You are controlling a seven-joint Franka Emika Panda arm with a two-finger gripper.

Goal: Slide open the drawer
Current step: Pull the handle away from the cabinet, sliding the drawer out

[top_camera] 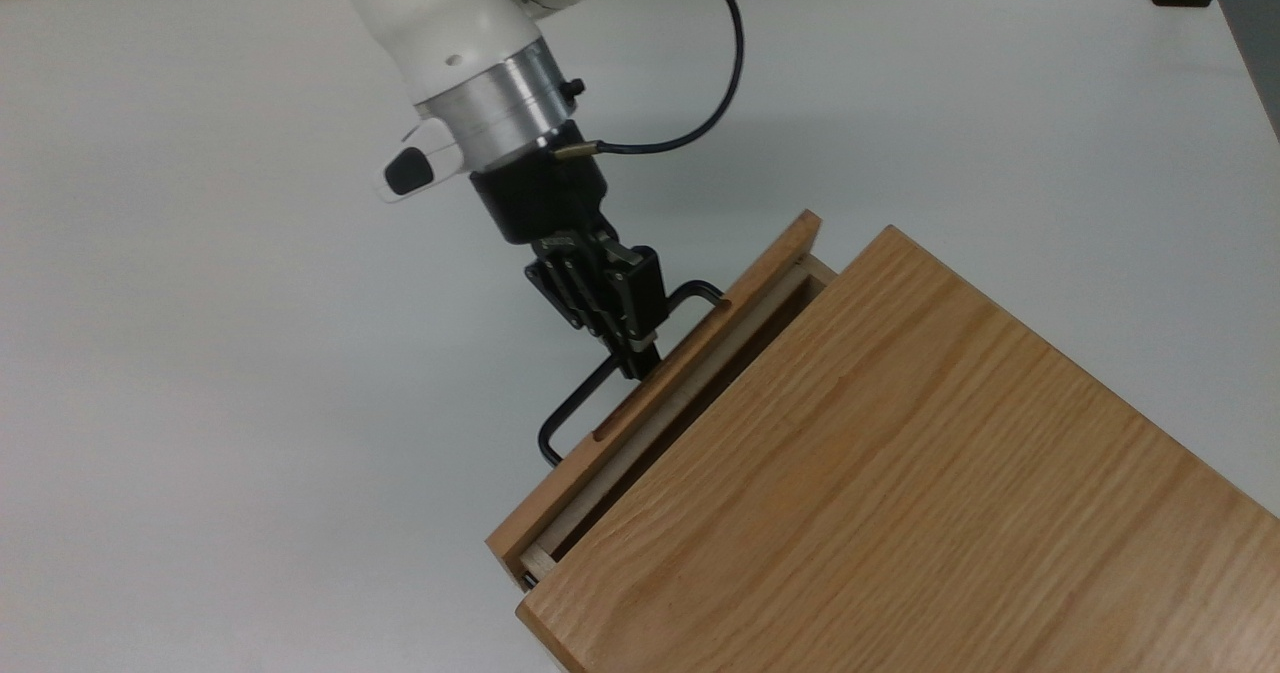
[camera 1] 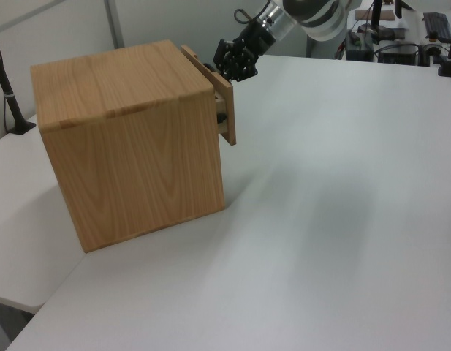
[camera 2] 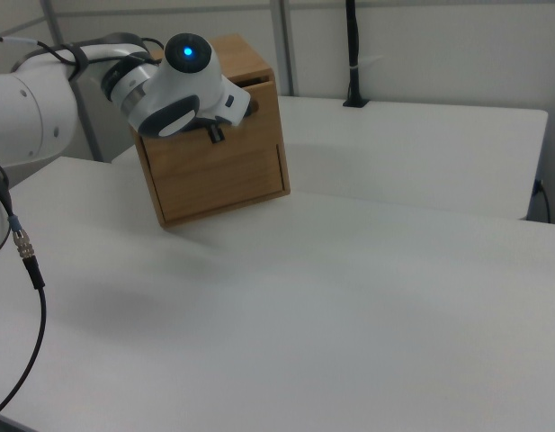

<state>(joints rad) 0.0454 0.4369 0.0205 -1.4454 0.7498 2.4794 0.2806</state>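
The black fingers are closed on the thin black handle of the drawer, near the middle of the bar. The handle is a bent metal bar shaped like a U, and it is fixed to the flat wooden front of the drawer.

The drawer is pulled out a little way from the top of the wooden box. A dark gap is seen between the drawer front and the box, and a pale wooden tray edge is seen inside it. In the left view, the drawer sticks out from the box at its top.

The box is made of smooth wood with long lines of grain. It sits on the white tabletop, close to the edge at the bottom right of the top view.

The sliding step looks to be under way. Next, the handle should be pulled straight out, away from the box, so the drawer does not get stuck.
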